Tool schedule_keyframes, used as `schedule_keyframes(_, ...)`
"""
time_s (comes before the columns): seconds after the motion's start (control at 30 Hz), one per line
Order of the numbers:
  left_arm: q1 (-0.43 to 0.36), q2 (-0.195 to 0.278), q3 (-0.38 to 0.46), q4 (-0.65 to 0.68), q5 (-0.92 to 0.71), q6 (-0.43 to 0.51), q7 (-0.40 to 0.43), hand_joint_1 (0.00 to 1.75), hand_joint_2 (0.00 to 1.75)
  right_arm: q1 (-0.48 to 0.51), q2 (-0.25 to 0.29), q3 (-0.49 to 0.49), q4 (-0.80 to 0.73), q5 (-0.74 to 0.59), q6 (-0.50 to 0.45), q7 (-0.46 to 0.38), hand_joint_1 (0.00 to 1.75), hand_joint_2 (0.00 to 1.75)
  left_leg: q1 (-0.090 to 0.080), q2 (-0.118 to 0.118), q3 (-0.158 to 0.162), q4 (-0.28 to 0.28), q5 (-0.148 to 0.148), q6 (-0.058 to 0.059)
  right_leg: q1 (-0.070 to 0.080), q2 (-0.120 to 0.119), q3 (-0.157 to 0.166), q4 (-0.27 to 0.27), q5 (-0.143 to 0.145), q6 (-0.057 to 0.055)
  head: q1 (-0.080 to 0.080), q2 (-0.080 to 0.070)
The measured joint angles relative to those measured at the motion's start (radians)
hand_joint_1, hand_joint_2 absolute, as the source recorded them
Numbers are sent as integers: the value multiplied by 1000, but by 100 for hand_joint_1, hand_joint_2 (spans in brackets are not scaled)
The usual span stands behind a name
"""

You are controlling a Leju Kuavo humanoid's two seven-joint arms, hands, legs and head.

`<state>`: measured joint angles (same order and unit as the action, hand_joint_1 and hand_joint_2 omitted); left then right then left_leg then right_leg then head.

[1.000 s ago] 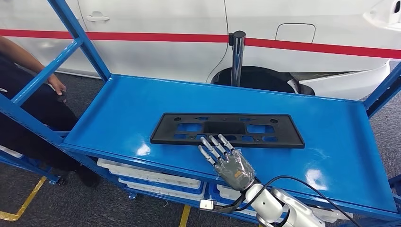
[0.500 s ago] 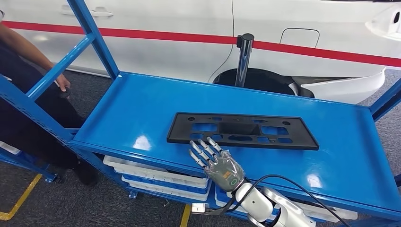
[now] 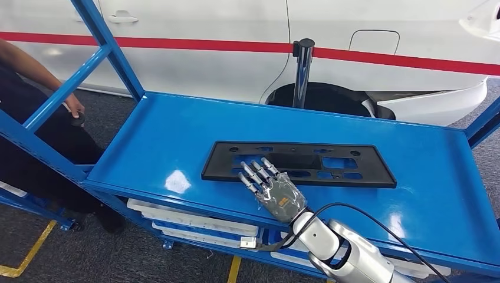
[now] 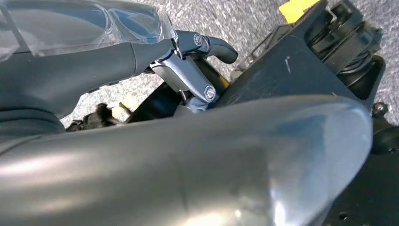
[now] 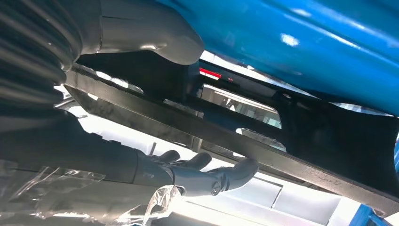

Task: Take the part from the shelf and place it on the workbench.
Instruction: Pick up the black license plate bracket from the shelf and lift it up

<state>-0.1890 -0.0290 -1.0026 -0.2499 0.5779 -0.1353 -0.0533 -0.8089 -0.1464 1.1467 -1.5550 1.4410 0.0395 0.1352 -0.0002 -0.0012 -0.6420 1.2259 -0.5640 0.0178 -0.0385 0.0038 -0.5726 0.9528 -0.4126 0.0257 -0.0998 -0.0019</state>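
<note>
The part point(image 3: 295, 160) is a flat black rectangular plate with cut-outs, lying on the blue shelf point(image 3: 165, 135) a little right of centre. My right hand point(image 3: 274, 191) reaches in from below with its fingers stretched out over the part's near edge. In the right wrist view the part's dark edge point(image 5: 263, 146) runs between the grey thumb point(image 5: 150, 37) and the darker fingers point(image 5: 207, 176), which stay apart. My left hand point(image 4: 141, 141) hangs beside my body over grey floor and holds nothing.
A person point(image 3: 35, 118) stands at the shelf's left end, beyond the blue uprights point(image 3: 109, 47). A black post point(image 3: 302, 71) with a red barrier belt and a white car stand behind the shelf. White trays point(image 3: 188, 218) lie on the lower level.
The camera has swayed slightly. My right hand has moved forward, with its fingers now further over the part's near edge. The part lies where it was.
</note>
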Motion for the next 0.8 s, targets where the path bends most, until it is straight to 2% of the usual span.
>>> schedule_keyframes(0.03, -1, 0, 0, 0, 0, -1, 3, 0, 0, -6, 3, 2, 1, -3, 4, 1, 0, 175, 4, 0, 15, -38, 30, -2, -2, 0, 2, 0, 0, 1, 0, 0)
schedule_keyframes(0.1, -1, 0, 0, 0, 0, -3, 8, 0, 0, -18, 9, 6, 2, -8, 10, 3, 0, 175, 5, -1, 82, -195, 112, 1, -6, 2, 7, -2, 0, 4, 0, 0)
schedule_keyframes(0.13, -1, 0, 0, 0, 0, -5, 10, 0, 0, -25, 11, 6, 2, -10, 12, 5, 0, 175, 3, -1, 111, -265, 138, 5, -8, 3, 8, -4, 1, 9, 0, 0)
schedule_keyframes(0.17, 0, 0, 0, 0, 1, -6, 11, 0, 0, -31, 12, 7, 4, -13, 13, 8, 0, 175, -1, -1, 128, -308, 152, 10, -10, 3, 8, -7, 2, 15, 0, 0)
schedule_keyframes(0.23, 0, 0, 0, 0, 6, -8, 13, 0, 0, -39, 15, 9, 7, -19, 17, 13, 0, 175, -12, -1, 133, -329, 153, 22, -14, 3, 10, -16, 8, 32, 0, 0)
schedule_keyframes(0.27, 0, 0, 0, 0, 10, -10, 14, 0, 0, -43, 16, 10, 8, -22, 20, 14, 0, 175, -11, -1, 137, -338, 159, 30, -15, 2, 11, -20, 9, 39, 0, 0)
schedule_keyframes(0.3, 0, -1, 0, 0, 14, -12, 15, 0, 0, -48, 18, 11, 10, -25, 25, 15, 0, 175, -11, -2, 143, -350, 167, 37, -13, 1, 10, -16, 5, 44, 1, 0)
schedule_keyframes(0.33, 0, -1, 0, 0, 17, -13, 17, 0, 0, -53, 19, 13, 11, -29, 30, 16, 0, 175, -11, -1, 149, -360, 175, 45, -11, 0, 0, 5, -11, 45, 1, 0)
schedule_keyframes(0.37, 0, -2, 0, 0, 20, -16, 18, 0, 0, -58, 20, 15, 12, -34, 38, 16, 0, 175, -10, 0, 154, -368, 182, 50, -8, -1, -21, 53, -39, 43, 2, 0)
schedule_keyframes(0.43, 0, -4, 0, 0, 26, -20, 21, 0, 0, -63, 20, 20, 17, -45, 57, 15, 0, 175, -17, 1, 154, -368, 183, 58, -3, -2, -86, 195, -106, 37, 3, 0)
schedule_keyframes(0.47, 1, -6, 0, 0, 28, -22, 22, 0, 0, -64, 20, 23, 20, -51, 67, 14, 0, 175, -20, 1, 154, -366, 182, 60, 0, -2, -113, 252, -123, 36, 3, 0)
schedule_keyframes(0.5, 1, -7, 0, 0, 30, -23, 24, 0, 0, -64, 21, 26, 24, -56, 74, 14, 0, 175, -23, 0, 154, -365, 181, 61, 2, -2, -125, 274, -121, 36, 3, 0)
schedule_keyframes(0.53, 1, -8, 0, 0, 31, -24, 25, 0, 0, -65, 22, 29, 27, -59, 79, 14, 0, 175, -24, -1, 154, -362, 179, 62, 3, -2, -117, 255, -100, 37, 3, 0)
schedule_keyframes(0.6, 1, -9, 0, 0, 32, -25, 28, 0, 0, -69, 26, 33, 32, -62, 83, 13, 0, 175, -26, -2, 153, -349, 170, 57, 0, -3, -53, 122, -35, 41, 3, 0)
schedule_keyframes(0.67, -1, -9, 0, 0, 33, -26, 29, 0, 0, -76, 31, 35, 36, -65, 86, 14, 0, 175, -31, -3, 146, -330, 154, 51, -6, -2, -1, 17, -1, 40, 3, 0)
schedule_keyframes(0.7, -1, -9, 0, 0, 33, -27, 29, 0, 0, -79, 33, 37, 38, -68, 88, 14, 0, 175, -35, -3, 143, -325, 149, 50, -8, 0, 6, 2, -1, 37, 3, 0)
schedule_keyframes(0.8, -1, -8, 0, 0, 34, -29, 29, 0, 0, -89, 38, 43, 46, -81, 98, 16, 0, 175, -32, -3, 136, -312, 138, 44, -9, 2, 1, 6, -1, 27, 2, 0)
